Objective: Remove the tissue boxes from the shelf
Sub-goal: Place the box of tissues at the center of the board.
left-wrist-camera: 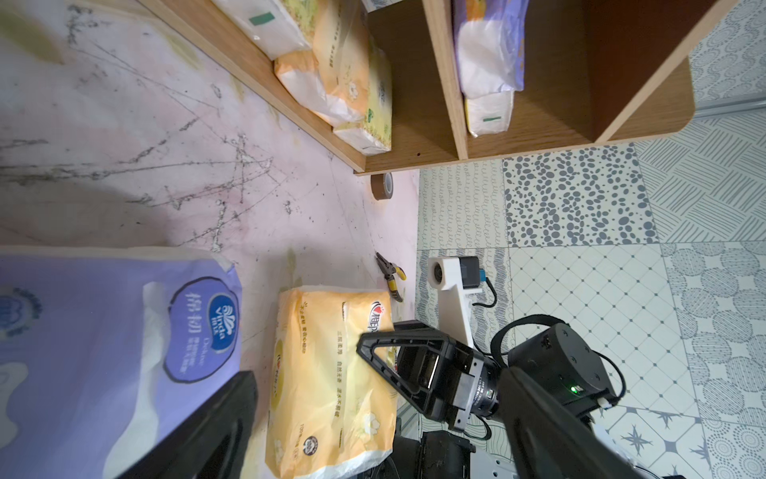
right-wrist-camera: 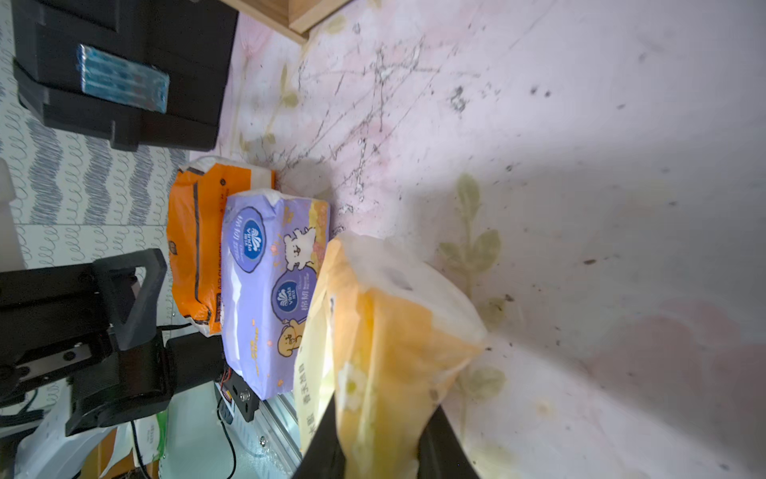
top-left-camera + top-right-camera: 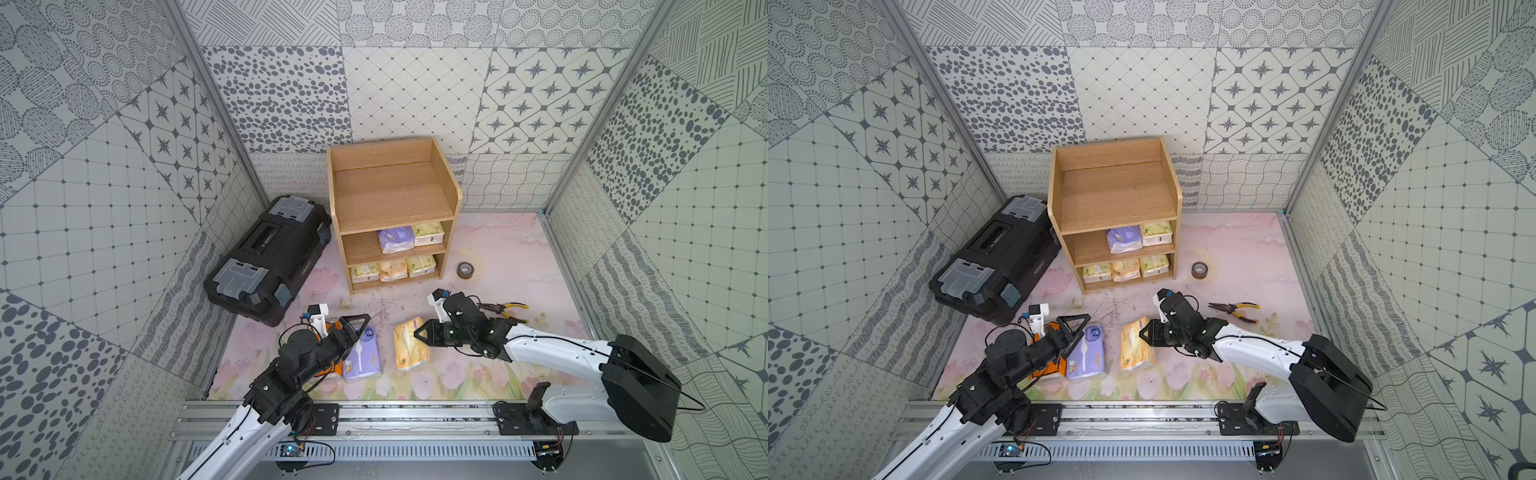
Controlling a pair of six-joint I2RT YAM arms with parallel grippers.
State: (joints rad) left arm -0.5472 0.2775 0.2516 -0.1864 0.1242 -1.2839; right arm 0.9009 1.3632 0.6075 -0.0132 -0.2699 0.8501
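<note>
The light-wood shelf (image 3: 456, 195) stands at the back. Its middle tier holds a lavender tissue pack (image 3: 395, 240) beside a pale green-yellow one (image 3: 428, 233). Three packs (image 3: 392, 270) fill the bottom tier. On the floor in front lie an orange pack (image 2: 199, 249) and a lavender pack (image 3: 363, 353), side by side. My left gripper (image 3: 356, 336) hovers open over that lavender pack and holds nothing. My right gripper (image 2: 381, 435) is shut on the right side of a peach-yellow pack (image 3: 409, 345), which is held up just right of the lavender one.
A black toolbox (image 3: 270, 257) lies left of the shelf. A grey tape roll (image 3: 464, 270) sits right of the shelf's foot. Yellow-handled pliers (image 3: 507, 309) lie behind my right arm. The metal rail (image 3: 374, 415) runs along the front edge.
</note>
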